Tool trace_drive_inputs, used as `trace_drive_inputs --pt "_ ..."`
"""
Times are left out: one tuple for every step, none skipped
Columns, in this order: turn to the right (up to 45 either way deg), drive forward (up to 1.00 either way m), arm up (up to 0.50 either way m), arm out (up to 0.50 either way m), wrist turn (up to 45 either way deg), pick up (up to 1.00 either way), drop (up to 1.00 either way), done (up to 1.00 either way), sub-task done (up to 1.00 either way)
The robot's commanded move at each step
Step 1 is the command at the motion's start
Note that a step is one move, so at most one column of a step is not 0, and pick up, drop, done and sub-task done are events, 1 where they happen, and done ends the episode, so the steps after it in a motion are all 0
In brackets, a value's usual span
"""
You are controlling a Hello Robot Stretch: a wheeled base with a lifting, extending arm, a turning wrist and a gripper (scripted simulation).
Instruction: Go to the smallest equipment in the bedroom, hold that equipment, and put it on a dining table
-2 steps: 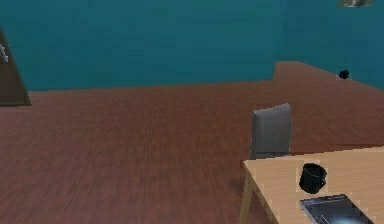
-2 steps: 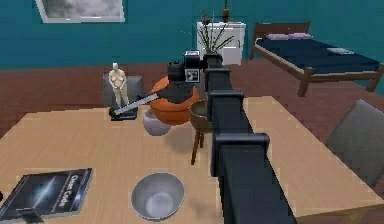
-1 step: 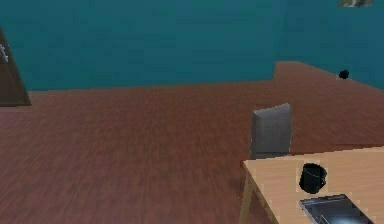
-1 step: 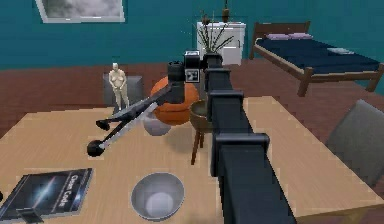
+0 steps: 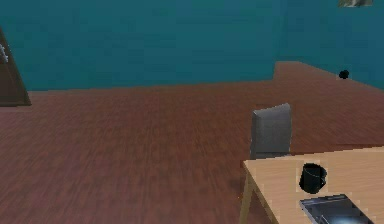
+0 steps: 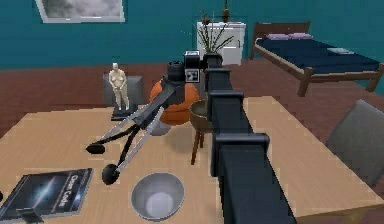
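Teal walls and red-brown plank floor in the forward view. Dark shelf unit at the left edge. A corner of the light wood dining table (image 5: 285,172) fills the bottom right, with a grey chair (image 5: 270,130) tucked against its far side. On the table are a dark mug-like thing (image 5: 314,177) and a flat dark item (image 5: 335,210) cut off by the bottom edge. A small dark object (image 5: 343,74) lies on the floor far off at the right; too small to name.

Arm side view: the arm (image 6: 235,150) runs up from the bottom edge over the dining table, and the gripper (image 6: 102,161) angles down-left from the white marker squares (image 6: 190,60). Its fingertips (image 6: 95,147) sit over bare tabletop, but an orange ball (image 6: 160,108) sits right behind the gripper's body at the table's far edge — cannot tell whether the claw has hold of anything. That ball is the only equipment-like thing near the arm.

Also on the table: a grey bowl (image 6: 158,195) just beside the arm, a dark book (image 6: 55,190) at the bottom left, and a pale statuette (image 6: 120,85) upright near the far edge. Another grey chair (image 6: 360,140) is at the right. Beyond are a bed (image 6: 315,50), a white cabinet (image 6: 222,45) with a plant on it, and a framed picture (image 6: 80,8) on the wall.
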Motion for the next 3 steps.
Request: trace_drive_inputs --pt "0.0 0.0 0.0 -0.34 0.0 0.0 0.0 0.0 0.0" --pt "0.0 0.0 0.0 0.44 0.0 0.0 0.0 0.0 0.0" --pt "0.0 0.0 0.0 0.0 45.0 0.0 0.0 0.0 0.0"
